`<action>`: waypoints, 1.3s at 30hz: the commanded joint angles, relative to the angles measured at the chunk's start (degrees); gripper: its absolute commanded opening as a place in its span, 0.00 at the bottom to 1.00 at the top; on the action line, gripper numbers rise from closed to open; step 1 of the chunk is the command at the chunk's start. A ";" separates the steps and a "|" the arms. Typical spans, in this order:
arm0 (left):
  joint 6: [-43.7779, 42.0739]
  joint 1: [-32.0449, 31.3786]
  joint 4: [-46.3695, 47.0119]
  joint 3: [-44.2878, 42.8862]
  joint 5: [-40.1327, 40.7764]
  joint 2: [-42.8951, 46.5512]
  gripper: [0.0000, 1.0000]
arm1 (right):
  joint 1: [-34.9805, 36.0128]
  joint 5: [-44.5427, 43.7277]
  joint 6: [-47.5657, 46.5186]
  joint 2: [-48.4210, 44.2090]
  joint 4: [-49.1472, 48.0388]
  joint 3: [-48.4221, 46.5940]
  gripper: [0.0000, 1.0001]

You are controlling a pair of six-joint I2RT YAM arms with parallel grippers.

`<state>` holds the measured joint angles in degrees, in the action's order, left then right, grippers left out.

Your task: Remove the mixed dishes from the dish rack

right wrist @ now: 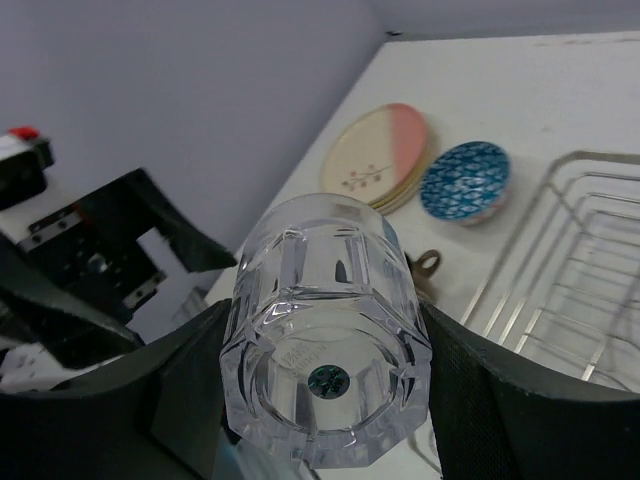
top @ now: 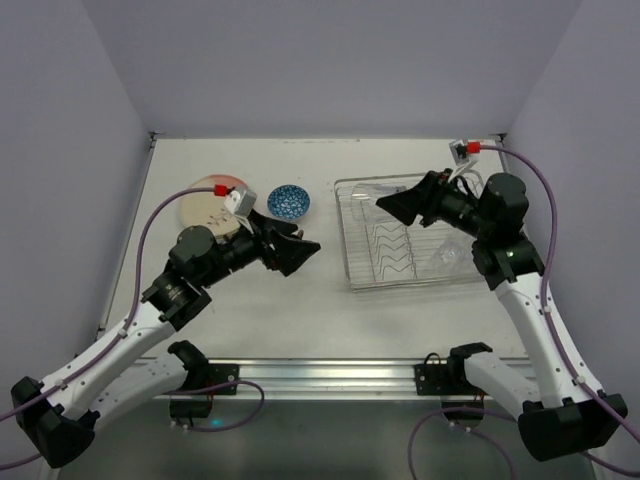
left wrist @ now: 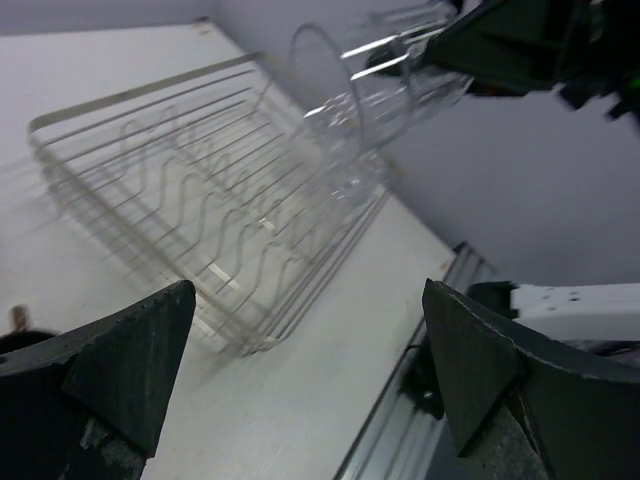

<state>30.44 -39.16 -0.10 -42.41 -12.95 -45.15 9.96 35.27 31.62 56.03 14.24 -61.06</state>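
White table (top: 300,320), pale walls: right claw (top: 398,207) clamps a clear glass (right wrist: 325,330) above the rack (top: 360,272) near the table's right edge, the left claw (top: 292,254) gaping empty mid-table. That slick glass could slip free and smash on the wires.

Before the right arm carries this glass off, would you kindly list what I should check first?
1. Grip on tumbler: ok, clamped in the right gripper.
2. Tumbler clear of dish rack: ok, held above it.
3. State of left gripper: ok, open, holding nothing.
4. Path toward blue bowl and plates: not ok, left gripper hangs between bowl and rack.
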 commanded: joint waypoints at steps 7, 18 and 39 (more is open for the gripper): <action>12.45 -0.31 35.07 -0.56 -15.96 -7.58 1.00 | 8.23 19.31 22.16 0.30 -44.72 12.27 0.24; 17.81 -0.31 44.91 -0.39 -19.56 -12.15 0.73 | 10.17 21.69 27.01 3.21 -57.83 15.35 0.23; 16.94 -0.66 41.34 -2.41 -21.51 -14.45 0.00 | 11.67 19.67 25.61 6.72 -63.64 18.43 0.91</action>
<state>53.84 -39.51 42.96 -41.71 -34.17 -60.53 20.88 56.23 54.85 62.74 -48.05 -43.38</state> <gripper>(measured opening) 0.051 0.785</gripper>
